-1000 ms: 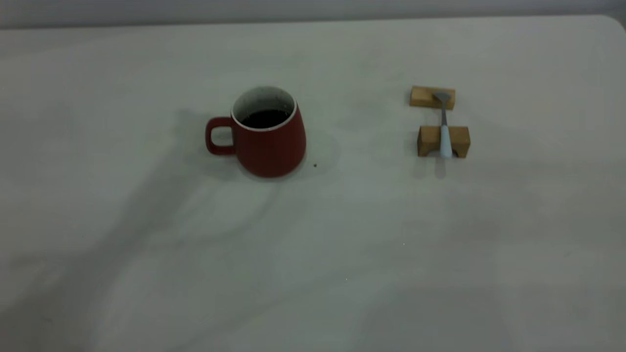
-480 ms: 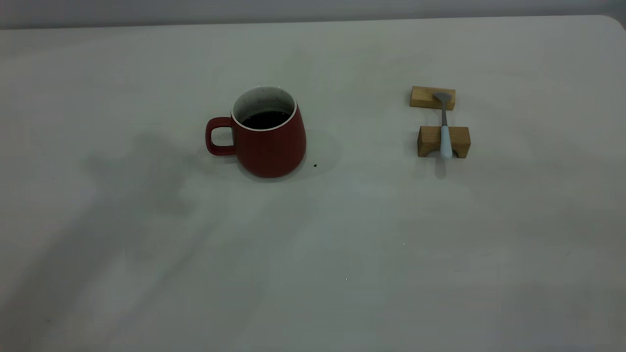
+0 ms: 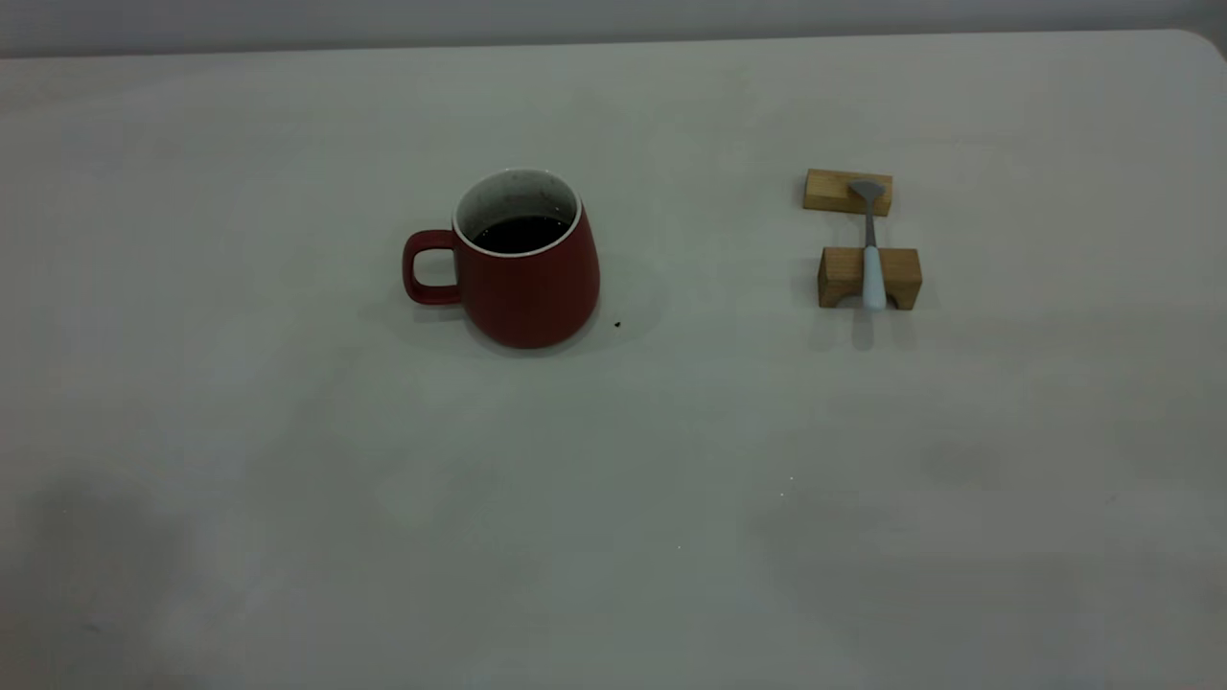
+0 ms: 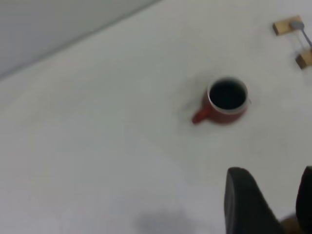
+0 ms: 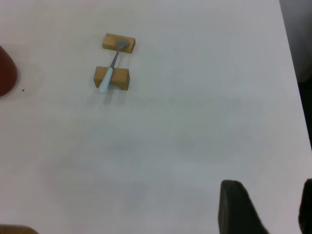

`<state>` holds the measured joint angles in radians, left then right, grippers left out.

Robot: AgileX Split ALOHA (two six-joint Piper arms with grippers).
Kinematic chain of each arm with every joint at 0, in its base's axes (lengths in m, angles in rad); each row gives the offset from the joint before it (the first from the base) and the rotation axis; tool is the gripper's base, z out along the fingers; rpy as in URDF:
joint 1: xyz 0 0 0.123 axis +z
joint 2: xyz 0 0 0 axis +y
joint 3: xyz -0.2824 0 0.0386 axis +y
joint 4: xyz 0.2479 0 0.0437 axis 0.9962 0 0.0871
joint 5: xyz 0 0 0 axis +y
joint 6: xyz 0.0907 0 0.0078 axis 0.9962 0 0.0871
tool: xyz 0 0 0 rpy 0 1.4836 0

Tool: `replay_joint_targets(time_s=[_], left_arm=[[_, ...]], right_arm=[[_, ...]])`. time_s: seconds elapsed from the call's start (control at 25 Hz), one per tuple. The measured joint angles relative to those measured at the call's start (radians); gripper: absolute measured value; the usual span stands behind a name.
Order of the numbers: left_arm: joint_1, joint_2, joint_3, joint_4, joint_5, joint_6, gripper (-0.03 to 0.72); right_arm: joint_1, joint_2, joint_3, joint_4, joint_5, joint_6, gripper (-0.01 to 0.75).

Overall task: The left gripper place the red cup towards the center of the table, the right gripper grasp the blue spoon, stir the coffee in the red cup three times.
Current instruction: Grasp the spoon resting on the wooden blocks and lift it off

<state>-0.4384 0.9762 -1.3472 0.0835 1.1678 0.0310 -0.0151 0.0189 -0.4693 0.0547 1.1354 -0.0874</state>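
The red cup [image 3: 532,278] stands upright on the table [image 3: 671,479] left of centre, handle pointing left, with dark coffee [image 3: 520,233] inside. The blue spoon [image 3: 871,259] lies across two wooden blocks at the right. Neither arm shows in the exterior view. In the left wrist view my left gripper [image 4: 273,171] hangs open, high above and well short of the red cup [image 4: 225,100]. In the right wrist view my right gripper [image 5: 269,183] is open with nothing between its fingers, far from the blue spoon [image 5: 109,73].
The spoon's bowl rests on a flat wooden block [image 3: 847,191] and its handle on a notched wooden block [image 3: 869,277]. A small dark speck [image 3: 617,324] lies beside the cup. The table's rounded corner [image 3: 1203,43] is at the far right.
The arm's shadow left of the cup has slid off toward the near left corner and faded. The cup and the spoon have not moved.
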Motion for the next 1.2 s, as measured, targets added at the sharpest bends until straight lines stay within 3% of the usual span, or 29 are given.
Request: replay_joint_targets(time_s=[0.32,0.4,0.6,0.8,1.2], left_arm=[[0.015,-0.468,0.466,-0.058,0.000,-0.108,0.330],[0.070,-0.540,0.562,-0.065,-0.005,-0.111,0.330],[0.284,-0.691,0.764,-0.061,-0.072,-0.111,0.330],[0.381,-0.829,0.834,-0.049,-0.113,-0.111,0.330],[0.388,-0.987,0.859,-0.001,-0.037,-0.115,0.330]], right_arm=[[0.000,0.000,0.000,0.000,0.000,0.000,0.352],[0.000,0.000,0.000,0.000,0.000,0.000,0.352],[0.000,0.000,0.000,0.000,0.000,0.000,0.352],[0.000,0.000,0.000,0.000,0.000,0.000,0.352],[0.000,0.000,0.000,0.000,0.000,0.000,0.352]])
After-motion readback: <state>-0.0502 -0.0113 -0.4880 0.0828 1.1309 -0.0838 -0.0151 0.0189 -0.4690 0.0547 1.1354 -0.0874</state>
